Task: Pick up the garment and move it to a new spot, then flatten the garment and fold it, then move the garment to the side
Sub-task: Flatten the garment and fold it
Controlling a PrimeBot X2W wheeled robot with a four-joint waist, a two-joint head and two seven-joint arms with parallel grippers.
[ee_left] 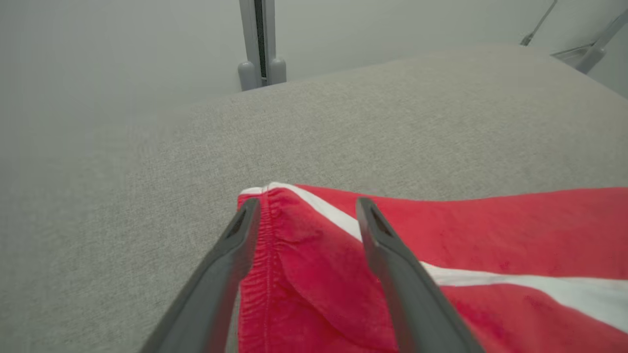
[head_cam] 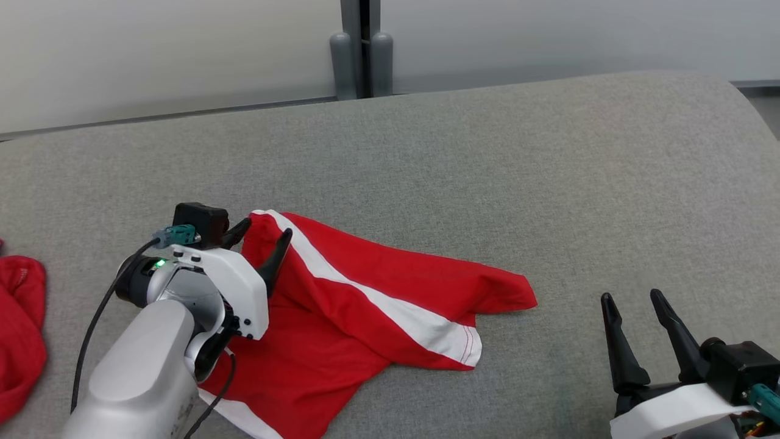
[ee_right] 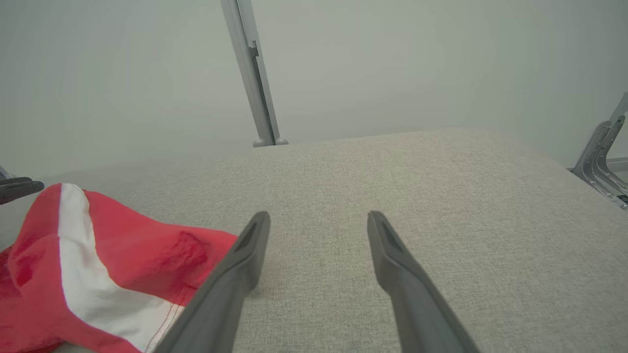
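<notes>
Left tool (head_cam: 266,229) agape, over red garment (head_cam: 365,286)

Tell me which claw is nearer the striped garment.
Left. The left claw is open right over the garment's far corner. The right claw is open over bare cushion, apart from the garment, off to its right.

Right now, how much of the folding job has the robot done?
Nothing looks finished: the red garment lies crumpled, unfolded, on the grey cushion. In hand: the left gripper has open jaws around its gathered edge. The right gripper is open, apart from it. Left: lifting, moving, flattening, folding, setting aside.
</notes>
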